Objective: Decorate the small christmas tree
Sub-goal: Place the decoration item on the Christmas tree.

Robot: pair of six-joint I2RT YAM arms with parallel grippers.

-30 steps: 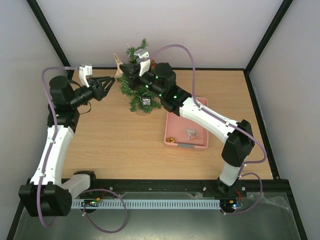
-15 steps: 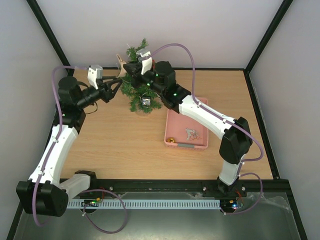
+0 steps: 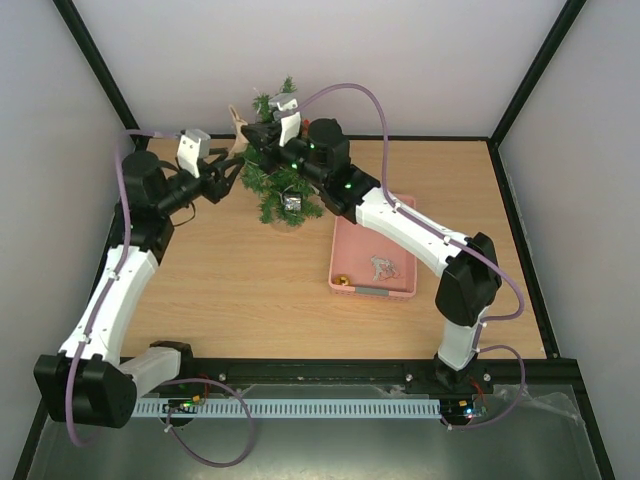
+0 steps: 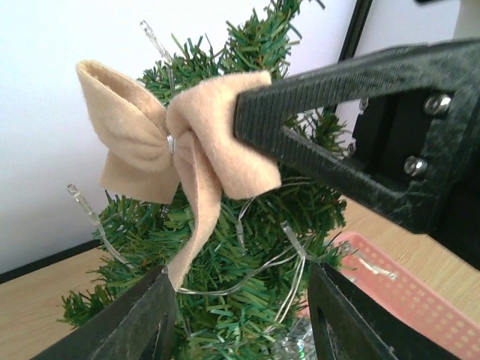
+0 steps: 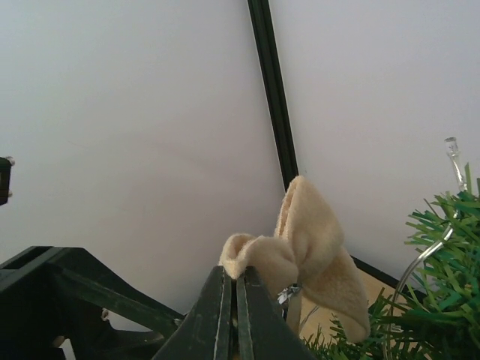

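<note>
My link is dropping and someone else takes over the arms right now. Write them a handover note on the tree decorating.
Right gripper: shut on the beige felt bow, holding it at the upper branches of the small christmas tree. I cannot tell whether the bow has caught on a branch.
Left gripper: open, holding nothing, beside the tree just below the bow.
Done: a light string and a silver ornament are on the tree.
Left: seat the bow and release it. After that, a gold ball and a silver piece wait in the pink basket.
</note>
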